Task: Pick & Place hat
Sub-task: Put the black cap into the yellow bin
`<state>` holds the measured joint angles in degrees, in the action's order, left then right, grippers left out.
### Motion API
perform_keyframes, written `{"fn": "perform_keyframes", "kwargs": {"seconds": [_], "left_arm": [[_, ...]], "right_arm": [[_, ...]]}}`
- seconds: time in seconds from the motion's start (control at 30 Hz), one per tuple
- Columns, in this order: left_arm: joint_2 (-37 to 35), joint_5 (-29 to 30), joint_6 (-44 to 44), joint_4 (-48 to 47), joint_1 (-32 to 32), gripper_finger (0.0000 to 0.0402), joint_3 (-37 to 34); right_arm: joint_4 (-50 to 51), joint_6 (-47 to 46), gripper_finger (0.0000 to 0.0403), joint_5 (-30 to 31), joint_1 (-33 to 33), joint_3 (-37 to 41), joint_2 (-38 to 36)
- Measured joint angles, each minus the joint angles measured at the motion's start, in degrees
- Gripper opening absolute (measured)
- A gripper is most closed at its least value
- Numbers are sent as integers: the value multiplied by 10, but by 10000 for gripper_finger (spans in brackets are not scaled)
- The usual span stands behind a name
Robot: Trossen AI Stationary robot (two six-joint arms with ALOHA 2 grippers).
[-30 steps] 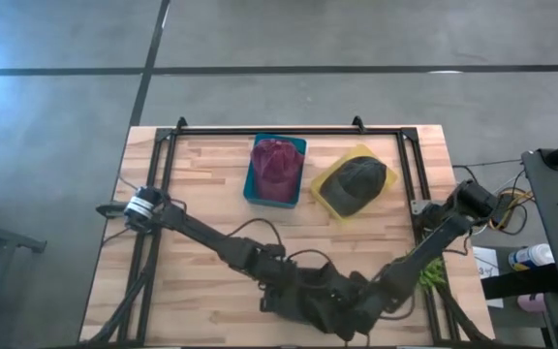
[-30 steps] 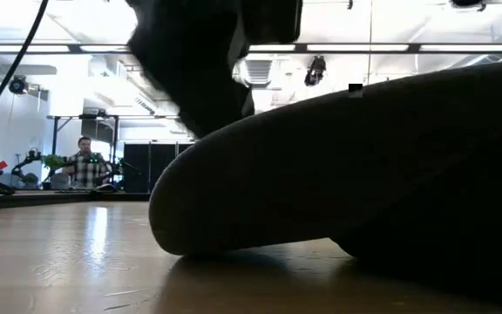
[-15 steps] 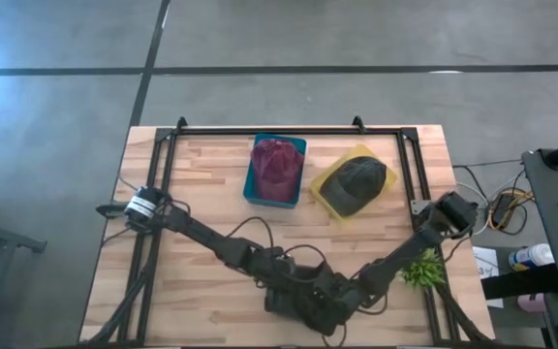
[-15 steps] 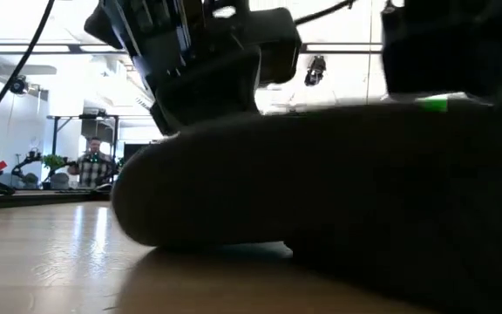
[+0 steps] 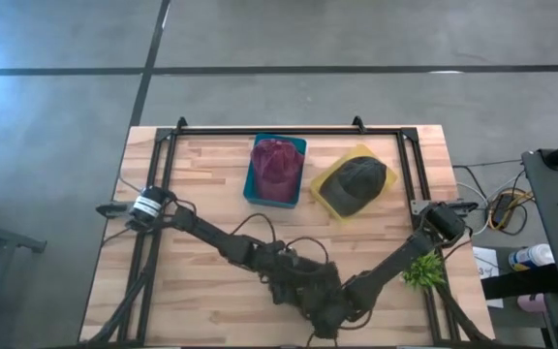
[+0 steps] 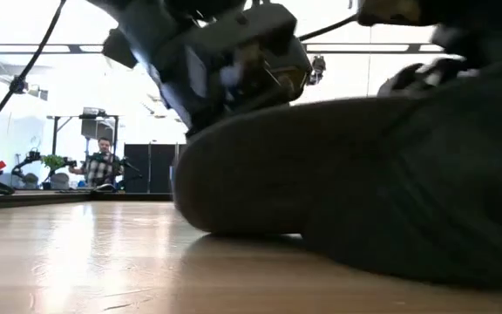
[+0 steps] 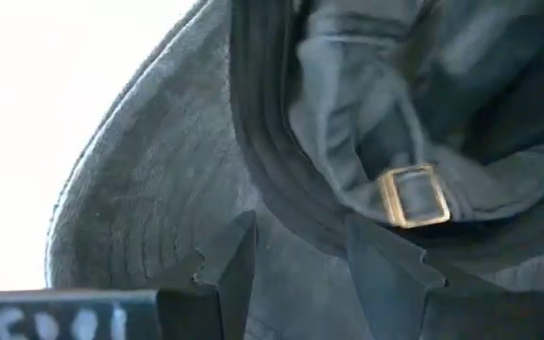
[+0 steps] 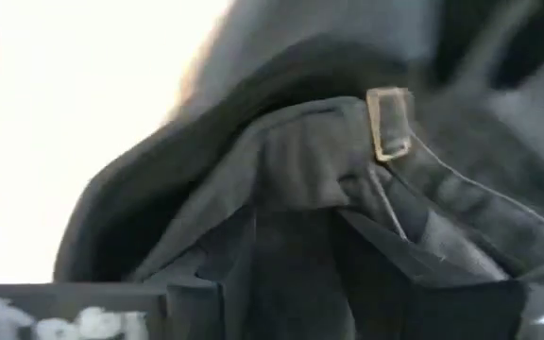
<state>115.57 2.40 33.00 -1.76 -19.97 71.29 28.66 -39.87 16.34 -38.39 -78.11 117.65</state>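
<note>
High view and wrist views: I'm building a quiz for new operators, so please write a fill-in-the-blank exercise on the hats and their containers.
1. The maroon hat lies in the ___ bin.
2. The grey-green hat sits on the ___ tray.
3. The dark hat in front of both wrist cameras has a brass ___ on its strap.

Missing words: blue; yellow; buckle

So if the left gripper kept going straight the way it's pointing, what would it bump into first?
Most likely the dark cap: the left gripper already has its fabric right at the fingertips, near the brass buckle. Nothing else shows in between.
</note>
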Motion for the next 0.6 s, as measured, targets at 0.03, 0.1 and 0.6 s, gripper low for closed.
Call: {"fn": "perform_keyframes", "kwargs": {"seconds": [0.03,0.1,0.6], "left_arm": [[0,1,-1,0,5,165,0],[0,1,-1,-1,15,165,-2],[-46,16,-90,-6,20,165,-1]], "right_arm": [[23,19,139,-13,0,-4,-1],[57,56,139,-39,-1,-3,-3],[162,67,139,54,-61,-32,-85]]}}
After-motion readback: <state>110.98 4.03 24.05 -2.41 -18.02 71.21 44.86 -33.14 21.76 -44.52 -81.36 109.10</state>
